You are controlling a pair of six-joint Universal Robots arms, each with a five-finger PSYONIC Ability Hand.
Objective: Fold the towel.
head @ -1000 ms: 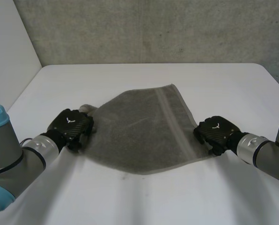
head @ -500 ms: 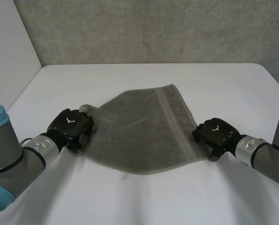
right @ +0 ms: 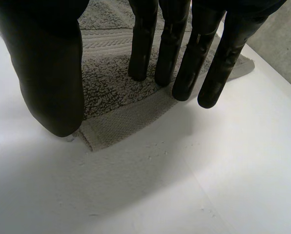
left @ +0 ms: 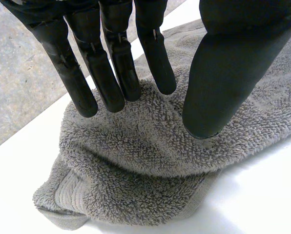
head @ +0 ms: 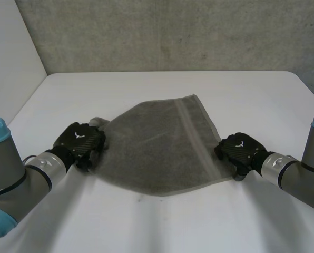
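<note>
**Both hands open on the towel**

Head view: your grey towel [head: 157,147] lies spread on the white table [head: 241,100], with the left hand [head: 79,141] and right hand [head: 238,150] at opposite corners. Left wrist: straight fingers [left: 111,63] touch a bunched corner. Right wrist: straight fingers [right: 179,53] rest at the hemmed corner.

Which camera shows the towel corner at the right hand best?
Right wrist view: the towel corner lies flat between the right hand's thumb and fingers. The head view has that hand partly over it; the left wrist view shows the towel's opposite, bunched end.
</note>
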